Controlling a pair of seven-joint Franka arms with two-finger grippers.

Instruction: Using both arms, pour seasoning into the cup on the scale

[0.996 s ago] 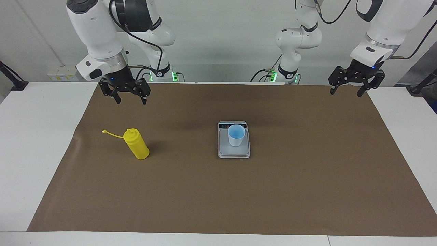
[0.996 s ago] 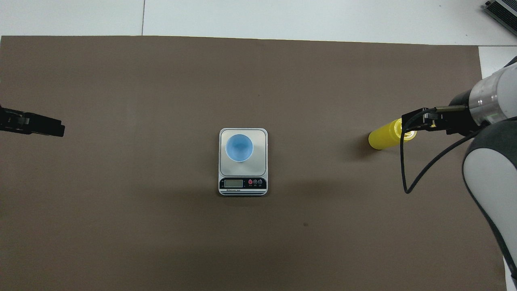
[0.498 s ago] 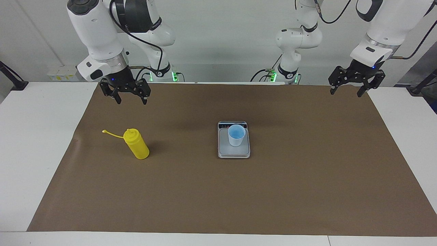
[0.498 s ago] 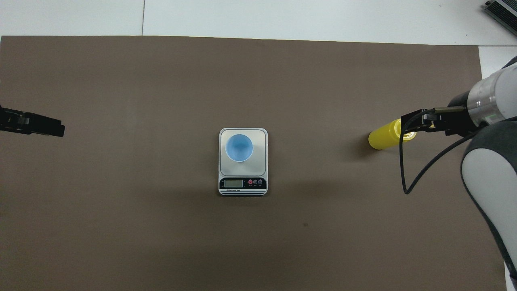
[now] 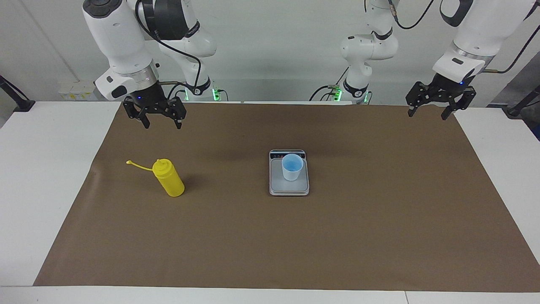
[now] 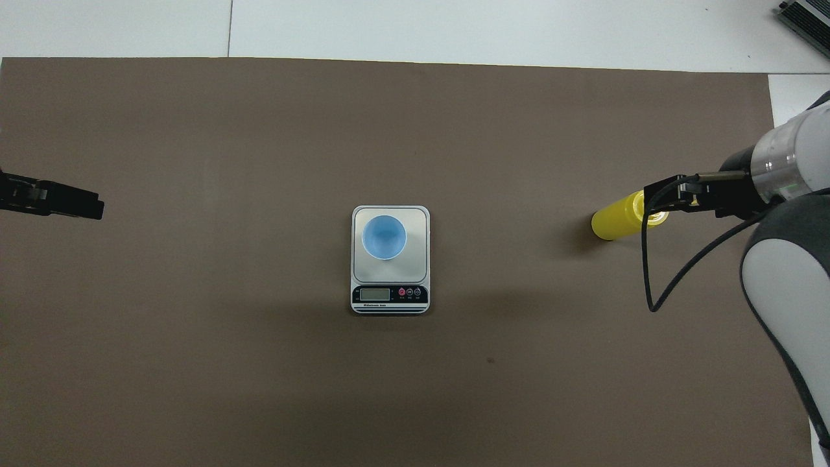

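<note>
A bright yellow cylindrical plastic squeeze bottle (image 5: 169, 179) with a ribbed cap and a thin tethered strap stands upright on the brown mat (image 5: 270, 236) that covers the white tabletop (image 5: 42, 169), toward the right arm's end. Well apart from it, at the middle of the mat, a small pale blue tapered plastic cup (image 5: 292, 167) stands on the grey plate of a flat silver-grey rectangular kitchen scale (image 5: 289, 188), whose dark display strip lies at the end nearer the robots. The right hand (image 5: 160, 125) hangs in the air over the mat between the robots and the bottle, its fingers apart and holding nothing; the left hand (image 5: 427, 112) waits over the mat's corner at the left arm's end, fingers likewise spread and empty. The bottle looks light and smooth, with soft walls that would give under pressure, so a hard pinch could squirt seasoning early or let it slip; the stiffest hold is probably across the body just under the ribbed cap, clear of the loose strap. The cup is light and easy to knock over, so the second arm may be needed to steady it. The facing view shows how high the right hand sits above the bottle and shows the strap sticking out sideways; the overhead view hides the cap under that hand's black body, yet shows the cup's bright blue inside, the scale's display and buttons, and only the tip of the left hand (image 6: 96, 208).
</note>
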